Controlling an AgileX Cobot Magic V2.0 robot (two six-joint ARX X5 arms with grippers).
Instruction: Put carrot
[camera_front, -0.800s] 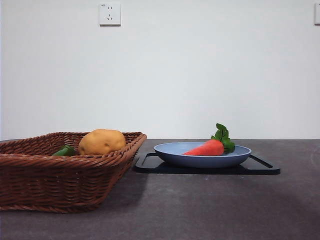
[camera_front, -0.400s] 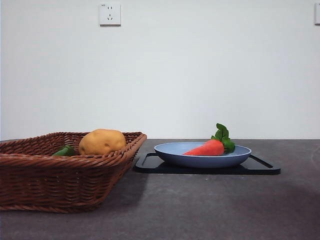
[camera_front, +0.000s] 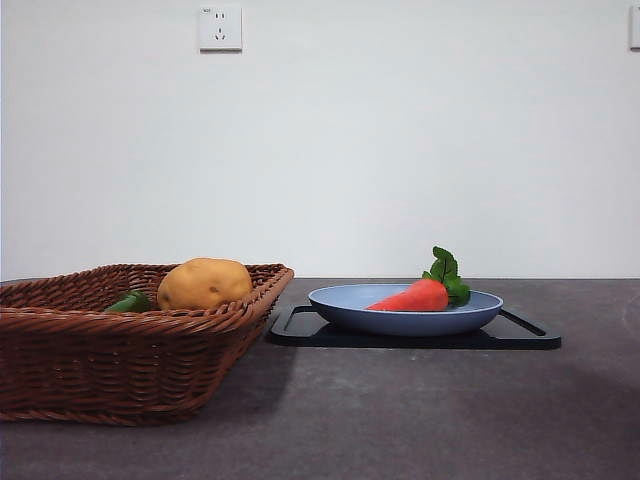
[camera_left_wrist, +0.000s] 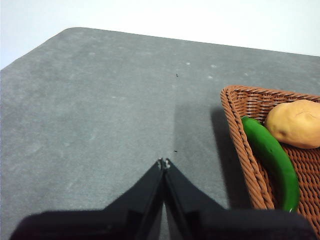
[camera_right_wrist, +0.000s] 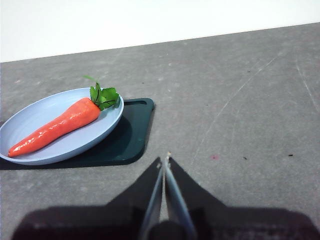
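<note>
The carrot, orange-red with green leaves, lies in a blue plate on a black tray. It also shows in the right wrist view, lying lengthwise in the plate. My right gripper is shut and empty, over bare table beside the tray. My left gripper is shut and empty, over bare table beside the wicker basket. Neither gripper shows in the front view.
The brown wicker basket stands at the left and holds a yellow-brown potato and a green vegetable. Both show in the left wrist view: potato, green vegetable. A wall socket is behind.
</note>
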